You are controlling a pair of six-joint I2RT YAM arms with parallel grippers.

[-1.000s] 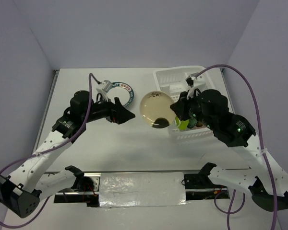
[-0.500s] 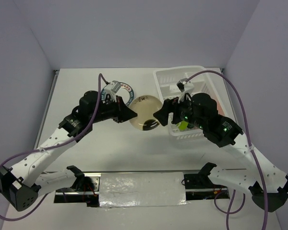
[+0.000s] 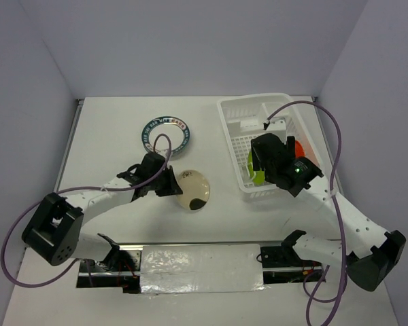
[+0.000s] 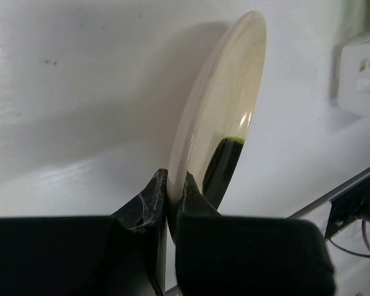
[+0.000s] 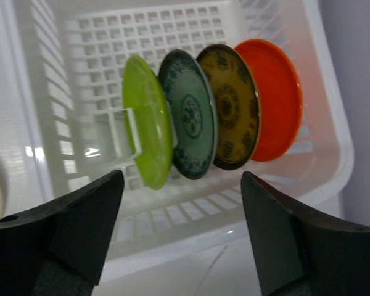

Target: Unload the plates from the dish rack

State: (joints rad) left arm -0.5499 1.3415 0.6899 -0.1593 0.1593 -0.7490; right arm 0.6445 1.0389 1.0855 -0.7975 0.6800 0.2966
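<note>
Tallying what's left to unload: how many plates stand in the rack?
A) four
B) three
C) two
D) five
A: the right wrist view shows the green plate, teal plate, yellow plate and orange plate upright in the rack.

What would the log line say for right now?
left pincer: shut on cream plate | right pincer: open over dish rack | rack: four plates inside
</note>
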